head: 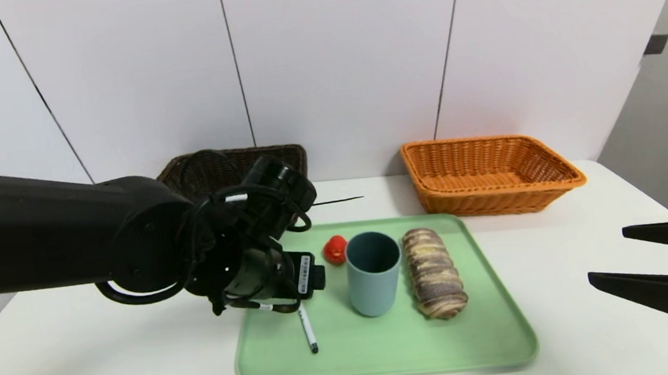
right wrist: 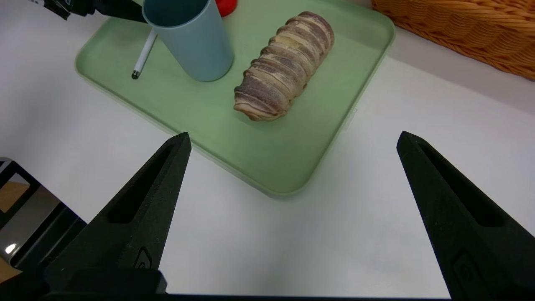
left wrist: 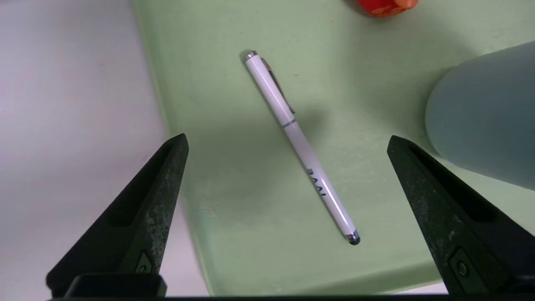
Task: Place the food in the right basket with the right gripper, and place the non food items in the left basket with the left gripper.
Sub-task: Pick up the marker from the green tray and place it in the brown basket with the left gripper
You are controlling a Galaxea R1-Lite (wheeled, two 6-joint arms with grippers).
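Here, slim glossy pen (left wrist: 299, 144) on smooth tray (left wrist: 234, 234).

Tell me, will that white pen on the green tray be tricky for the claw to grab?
Probably a bit. The pen is slim, round and glossy, lying flat on the smooth tray, so it may roll or slip when nudged. It looks rigid, so it should not bend. The open left gripper hangs above it, with the cup close beside.

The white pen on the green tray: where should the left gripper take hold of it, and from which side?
Probably from above, at the middle of the pen, jaws closing across its thin barrel. It lies flat on the tray, so only the long sides offer grip. The open left gripper hangs over it; the cup stands close by.
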